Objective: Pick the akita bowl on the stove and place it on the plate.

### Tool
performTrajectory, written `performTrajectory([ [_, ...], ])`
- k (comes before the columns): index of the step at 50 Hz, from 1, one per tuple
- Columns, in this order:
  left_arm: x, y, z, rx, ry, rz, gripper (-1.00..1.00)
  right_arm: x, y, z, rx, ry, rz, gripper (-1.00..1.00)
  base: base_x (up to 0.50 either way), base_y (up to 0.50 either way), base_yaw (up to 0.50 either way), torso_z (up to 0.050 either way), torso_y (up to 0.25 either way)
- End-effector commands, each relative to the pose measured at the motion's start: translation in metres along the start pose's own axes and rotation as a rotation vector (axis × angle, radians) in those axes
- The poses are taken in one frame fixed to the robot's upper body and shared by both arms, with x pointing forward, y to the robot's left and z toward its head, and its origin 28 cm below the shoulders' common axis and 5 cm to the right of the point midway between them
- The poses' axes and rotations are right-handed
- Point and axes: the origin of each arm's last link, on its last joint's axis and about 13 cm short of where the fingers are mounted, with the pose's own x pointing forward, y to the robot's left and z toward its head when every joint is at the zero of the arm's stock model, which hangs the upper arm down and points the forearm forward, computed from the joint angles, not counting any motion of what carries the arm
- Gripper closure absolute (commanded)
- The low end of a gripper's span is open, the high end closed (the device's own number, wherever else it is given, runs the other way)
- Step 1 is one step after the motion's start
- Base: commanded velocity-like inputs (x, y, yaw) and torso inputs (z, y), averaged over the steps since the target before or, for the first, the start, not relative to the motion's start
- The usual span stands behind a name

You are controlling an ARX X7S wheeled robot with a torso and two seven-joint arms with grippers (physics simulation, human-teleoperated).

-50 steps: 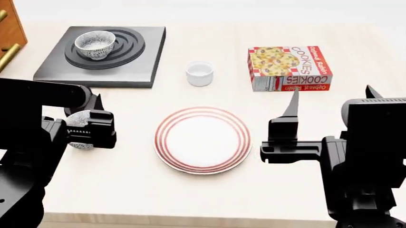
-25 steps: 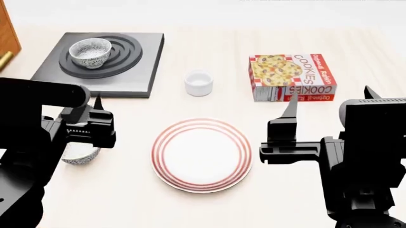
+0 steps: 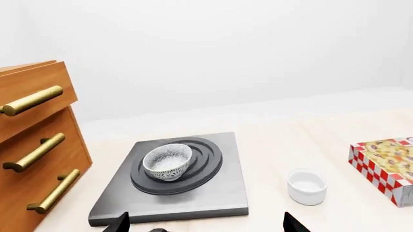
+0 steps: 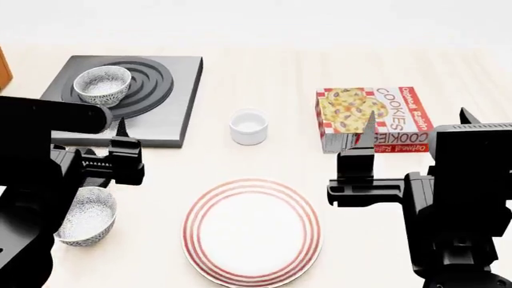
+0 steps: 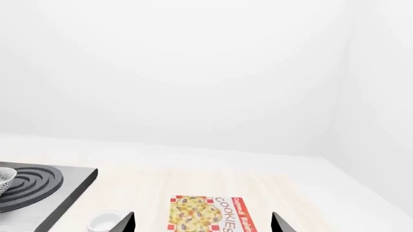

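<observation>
The akita bowl [image 4: 102, 84] [image 3: 168, 161], white with grey speckle, stands upright on the black burner rings of the stove [image 4: 172, 114] [image 3: 226, 193] at the table's far left. The plate [image 4: 252, 231], white with red rings, lies near the front middle. My left gripper [image 3: 206, 223] is open and empty, short of the stove's near edge; one of its fingertips [image 4: 122, 129] shows in the head view. My right gripper [image 4: 416, 119] [image 5: 203, 223] is open and empty too, held above the table in front of the cookie box.
A twin speckled bowl [image 4: 86, 215] sits at the front left, partly behind my left arm. A small plain white cup [image 4: 249, 126] [image 3: 307, 185] stands between the stove and the cookie box [image 4: 372, 117] [image 5: 206, 215]. A wooden drawer cabinet [image 3: 38, 145] stands left of the stove.
Everything on the table has slid down in the head view as the camera moved. The twin bowl has come out from behind my left gripper. Both grippers stay open.
</observation>
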Motion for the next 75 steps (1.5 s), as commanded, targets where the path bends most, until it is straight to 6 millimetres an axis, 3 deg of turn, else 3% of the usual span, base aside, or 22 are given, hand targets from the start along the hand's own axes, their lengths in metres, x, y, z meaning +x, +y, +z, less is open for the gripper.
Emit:
performTrajectory([
  [1,0.0006,-0.0008,-0.0001,-0.006,-0.007,-0.011,-1.0,-0.0007,-0.0013,0.0001,0.017,-0.003,-0.006,-1.0,0.23,0.0,0.0,0.0,0.0],
  [75,-0.0003,-0.0007,0.0019,-0.013,-0.002,-0.011,-1.0,0.0,-0.0015,-0.0003,0.027,-0.007,-0.008,-1.0,0.22,0.0,0.0,0.0,0.0],
])
